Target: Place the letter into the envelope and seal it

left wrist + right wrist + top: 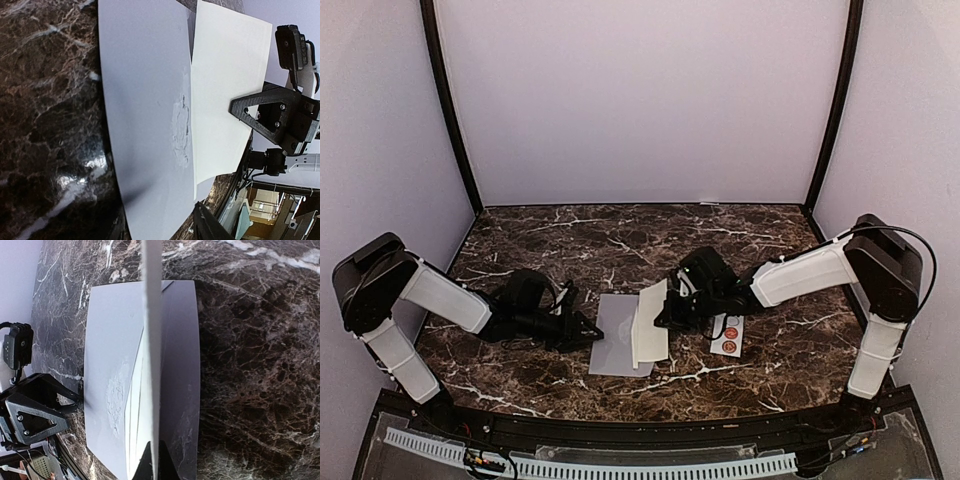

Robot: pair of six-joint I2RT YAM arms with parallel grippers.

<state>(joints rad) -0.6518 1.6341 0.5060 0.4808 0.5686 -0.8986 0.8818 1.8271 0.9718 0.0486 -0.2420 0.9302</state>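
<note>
Marble table [540, 240]: dark brown with white veins, carrying everything.
Envelope [612, 345]: grey-lavender, lying flat on the table in front of and between the two arms.
Letter [653, 320]: white sheet tilting up on edge over the envelope's right side; the pictures are not showing whether its edge is inside the envelope.
Right gripper [672, 312]: clenching the letter, just right of the envelope.
Left gripper [582, 330]: sitting low at the envelope's left edge, jaws standing parted, grasping nothing.
Sticker strip [728, 335]: lying right of the envelope, beyond the right gripper, showing two red seals.
</note>
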